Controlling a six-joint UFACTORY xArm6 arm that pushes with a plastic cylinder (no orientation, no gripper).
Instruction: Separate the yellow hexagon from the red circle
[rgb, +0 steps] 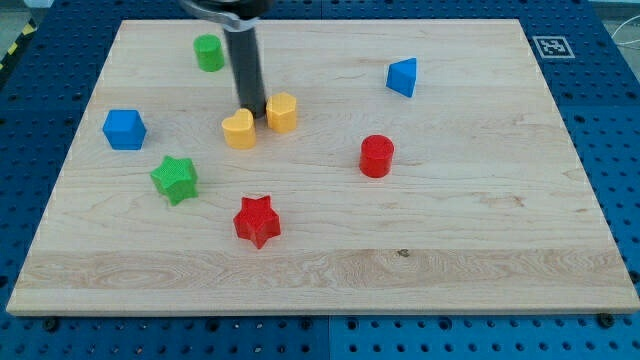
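Observation:
The yellow hexagon (282, 111) sits left of the board's middle, in the upper half. The red circle (377, 156) stands to its right and a little lower, well apart from it. A yellow heart (239, 129) lies just left of the hexagon. My tip (255, 112) rests on the board in the narrow gap between the yellow heart and the yellow hexagon, at their upper side, touching or nearly touching both. The dark rod rises from there to the view's top.
A green cylinder (208, 52) is at the upper left, a blue cube (124, 129) at the far left, a green star (175, 179) below it, a red star (256, 220) lower middle, a blue triangle (402, 77) upper right. The wooden board (320, 290) lies on a blue pegboard.

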